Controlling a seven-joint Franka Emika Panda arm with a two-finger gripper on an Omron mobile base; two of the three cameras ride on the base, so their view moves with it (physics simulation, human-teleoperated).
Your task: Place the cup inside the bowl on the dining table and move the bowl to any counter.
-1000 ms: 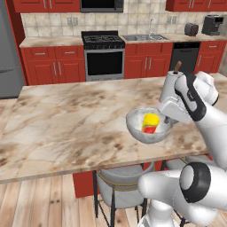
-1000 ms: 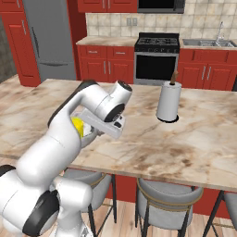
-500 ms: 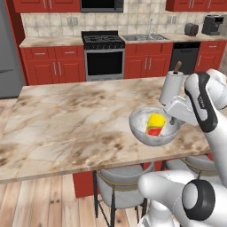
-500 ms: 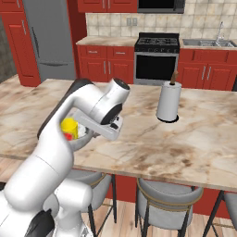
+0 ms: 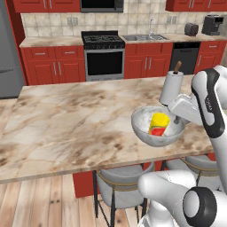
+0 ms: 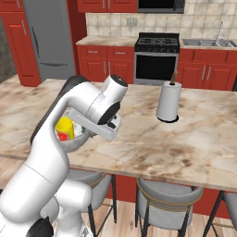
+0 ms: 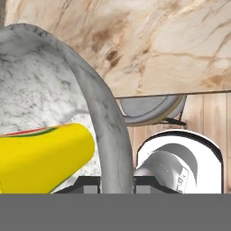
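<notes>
My gripper is shut on the right rim of the grey-white speckled bowl, which hangs well above the dining table near its front edge. The yellow cup with its red lower part lies tilted inside the bowl. In the right base view the cup and the bowl show to the left of the hand. In the hand view the bowl's rim runs up between my fingertips, and the cup lies at the left.
A paper towel roll stands on the table well behind the bowl. Grey stools sit under the front edge. The counter with red drawers, a stove and a sink lines the back wall.
The arm has drawn the bowl, with the cup in it, toward the table's front edge and the robot. The paper towel roll and the cameras have stayed put.
</notes>
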